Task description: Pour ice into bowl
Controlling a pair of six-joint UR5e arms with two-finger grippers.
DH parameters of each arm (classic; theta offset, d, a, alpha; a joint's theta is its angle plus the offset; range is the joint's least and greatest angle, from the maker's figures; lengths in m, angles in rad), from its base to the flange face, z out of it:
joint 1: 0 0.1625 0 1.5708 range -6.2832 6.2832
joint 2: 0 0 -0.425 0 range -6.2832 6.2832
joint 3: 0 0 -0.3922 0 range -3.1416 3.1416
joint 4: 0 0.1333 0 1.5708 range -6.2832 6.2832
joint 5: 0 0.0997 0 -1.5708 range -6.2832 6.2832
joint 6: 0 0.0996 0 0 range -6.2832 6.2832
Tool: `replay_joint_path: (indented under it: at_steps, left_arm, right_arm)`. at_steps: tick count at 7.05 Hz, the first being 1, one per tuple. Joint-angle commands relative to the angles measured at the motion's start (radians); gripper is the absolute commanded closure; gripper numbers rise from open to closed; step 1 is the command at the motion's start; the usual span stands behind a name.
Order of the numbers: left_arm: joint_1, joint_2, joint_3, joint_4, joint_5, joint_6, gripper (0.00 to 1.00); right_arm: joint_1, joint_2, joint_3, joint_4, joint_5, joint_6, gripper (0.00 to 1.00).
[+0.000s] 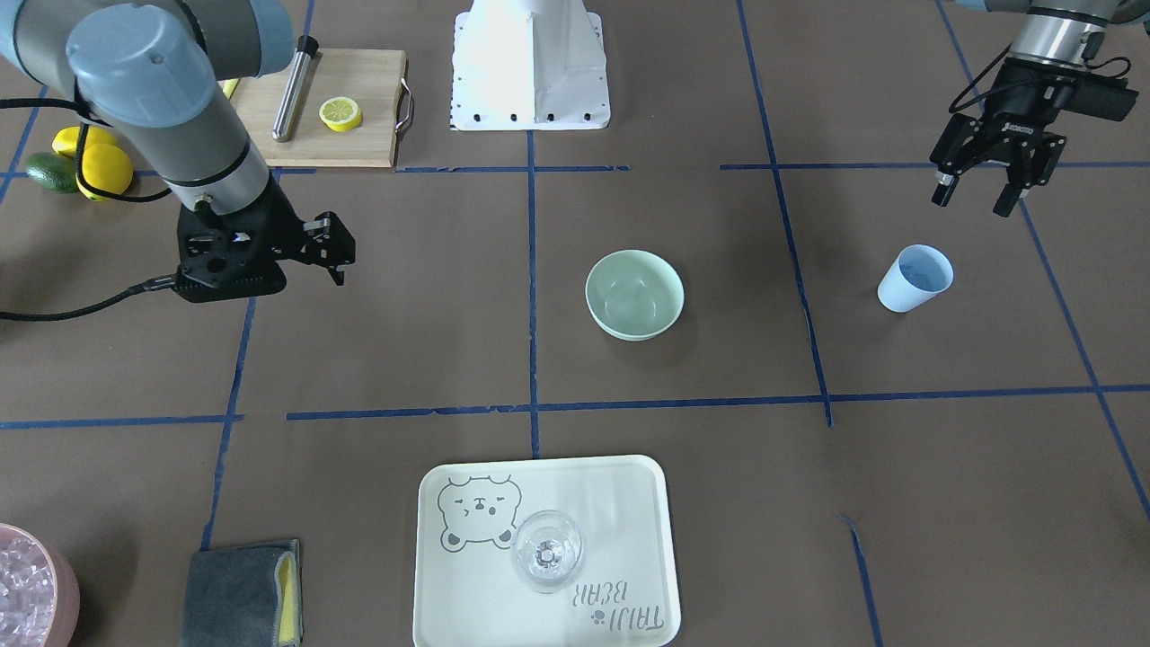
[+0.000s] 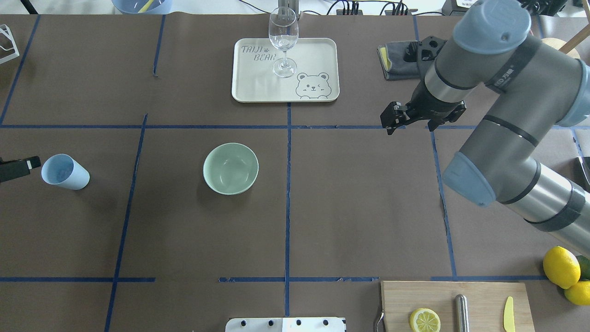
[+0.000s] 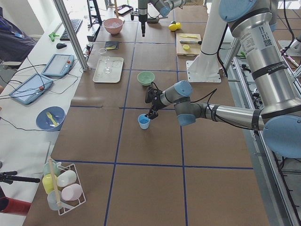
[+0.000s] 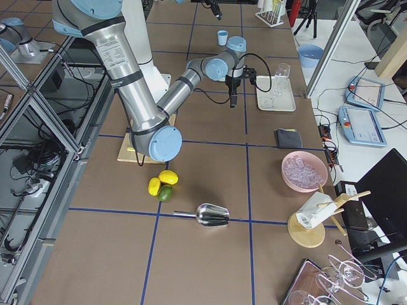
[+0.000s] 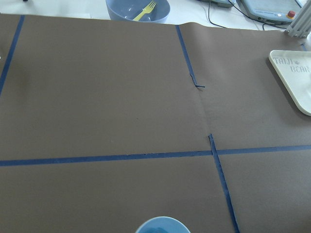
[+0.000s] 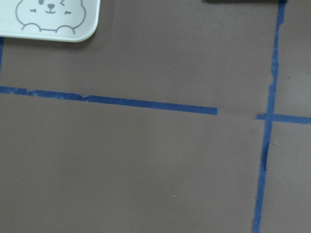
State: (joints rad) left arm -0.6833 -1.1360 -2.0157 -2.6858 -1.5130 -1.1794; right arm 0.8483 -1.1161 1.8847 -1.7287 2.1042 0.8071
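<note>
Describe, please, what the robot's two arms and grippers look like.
The right arm and left arm are grey metal tubes with rounded light blue joint caps and dark bands bearing pale lettering. The left gripper and right gripper are black, angular and two-fingered. Black cables run from both wrists.

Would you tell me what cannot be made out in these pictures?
- Cup contents: the cup is small in the front view and cut off by the left wrist view's bottom edge; what it holds is unclear.
- Right end effector: side-on in the front view; open, but the gap is hard to make out there.
- Left end effector: cut off by the overhead view's left edge.
</note>
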Motion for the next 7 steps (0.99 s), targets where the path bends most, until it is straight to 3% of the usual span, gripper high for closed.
replay_joint_path:
  at_steps: [1,2,5,7]
  left_arm:
    - [0.301,0.039,0.015,0.004,0.359,-0.183,0.00]
    - [0.362,0.033,0.069,0.003,0.472,-0.218,0.00]
    - [0.447,-0.026,0.191,0.003,0.693,-0.220,0.00]
    - [0.482,-0.086,0.254,0.004,0.769,-0.220,0.00]
  right_arm:
    - [0.040,-0.031,0.004,0.001,0.013,-0.051,0.00]
    - [0.043,-0.031,0.005,0.001,0.016,-0.051,0.00]
    - [0.052,-0.031,0.005,0.001,0.039,-0.049,0.00]
    - [0.061,-0.031,0.005,0.001,0.048,-0.049,0.00]
